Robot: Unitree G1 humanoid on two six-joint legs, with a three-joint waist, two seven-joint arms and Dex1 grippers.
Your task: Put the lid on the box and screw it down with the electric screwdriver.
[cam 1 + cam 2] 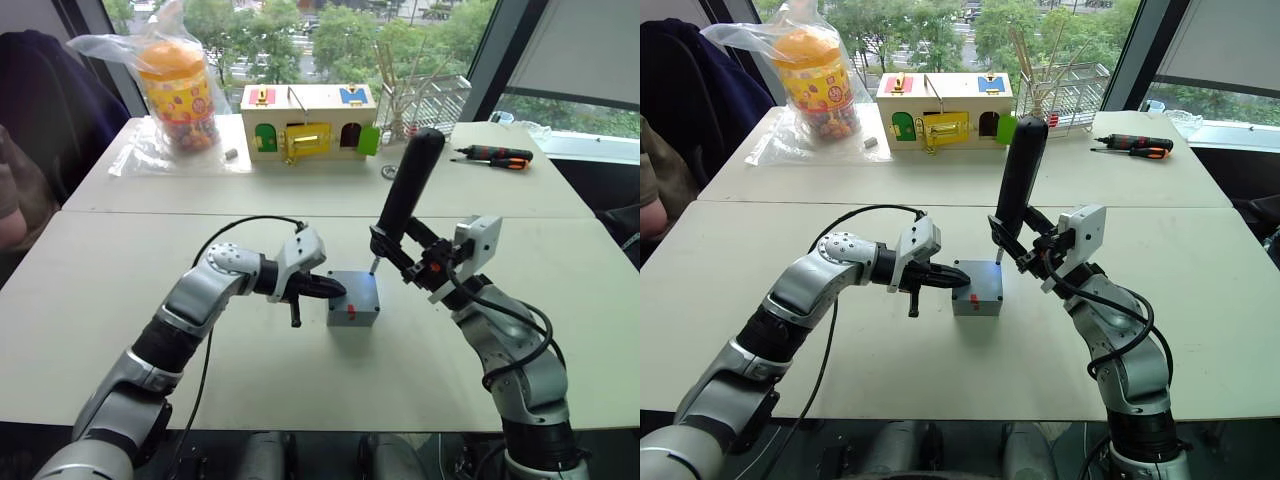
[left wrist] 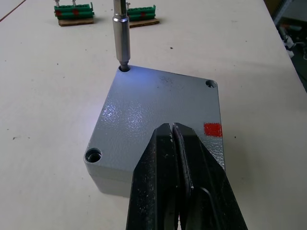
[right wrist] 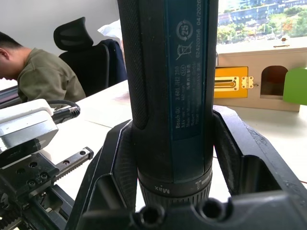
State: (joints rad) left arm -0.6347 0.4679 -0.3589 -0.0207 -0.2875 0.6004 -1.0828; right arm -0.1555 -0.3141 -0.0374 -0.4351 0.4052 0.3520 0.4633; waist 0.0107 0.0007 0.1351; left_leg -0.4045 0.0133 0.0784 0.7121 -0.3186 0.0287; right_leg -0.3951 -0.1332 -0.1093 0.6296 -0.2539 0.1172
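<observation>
There are two end effectors, the left end effector (image 1: 325, 290) and the right end effector (image 1: 400, 258), one grey box (image 1: 352, 310) wearing one lid (image 2: 158, 110), and one electric screwdriver (image 1: 405, 190). On the desk (image 1: 100, 290) sit one wooden box with coloured doors (image 1: 308, 122), one bagged jar (image 1: 180, 95) and one hand screwdriver (image 1: 495, 155). The left wrist view adds two green terminal blocks (image 2: 74, 10), two open screw holes (image 2: 93, 155) in the lid's visible corners, and one red mark (image 2: 212, 129).

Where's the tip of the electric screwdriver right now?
The electric screwdriver, held by the right gripper, has its bit in the far corner hole of the lid, mid-table.
</observation>
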